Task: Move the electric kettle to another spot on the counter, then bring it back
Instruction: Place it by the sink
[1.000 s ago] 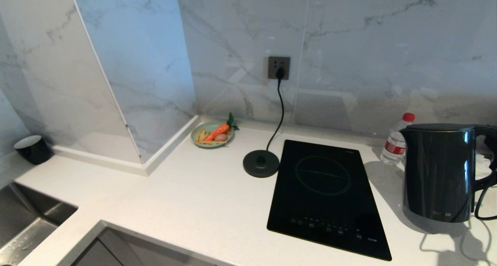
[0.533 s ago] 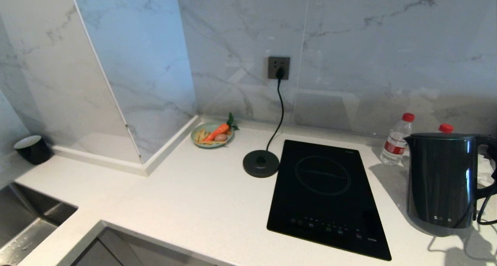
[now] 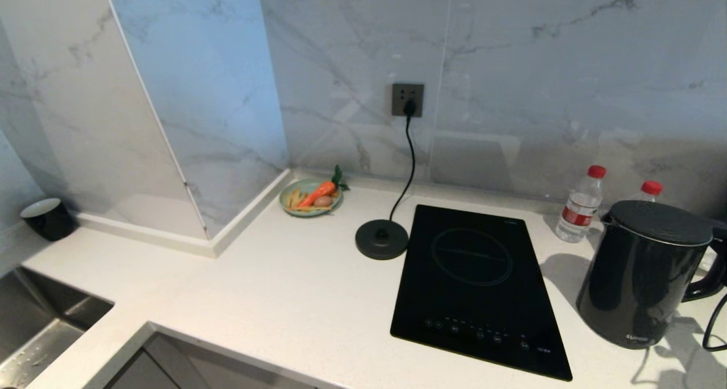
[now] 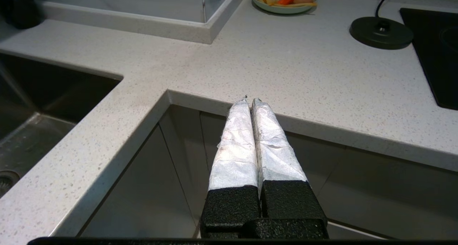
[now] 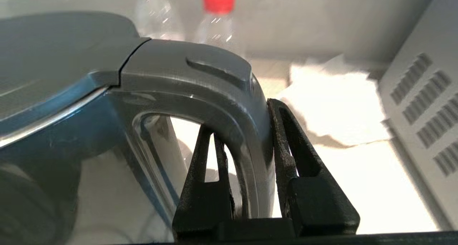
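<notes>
One big bench (image 3: 295, 298) carries everything, and the cooktop (image 3: 477, 281) is the landmark. Kettle (image 3: 642, 275) sits right of the cooktop, well back from the bench's front edge, tilted with its lid leaning toward the cooktop; whether its bottom fully touches the bench I cannot tell. Right claw (image 5: 247, 155) is clamped on the kettle's handle (image 5: 229, 94), one finger inside the loop, one outside. Judgement: first leg, kettle being set down at the away spot, return trip not begun.

Next move likely needs the kettle brought upright and seated flat before letting go or re-lifting; tilted release risks a tip.

Room: wide bare bench left of the cooktop, toward the sink (image 3: 34, 326). Base disc (image 3: 381, 238) with cord stands just beside the cooktop's far left corner. Two bottles (image 3: 579, 204) stand behind the kettle, right of the cooktop, so little clearance to the rear. Plate (image 3: 311, 196) sits far left of the cooktop by the wall, cup (image 3: 48, 217) farther left still.

Left claw (image 4: 250, 101) is pressed together, holding nothing, parked off the bench's front edge, left of the cooktop.
</notes>
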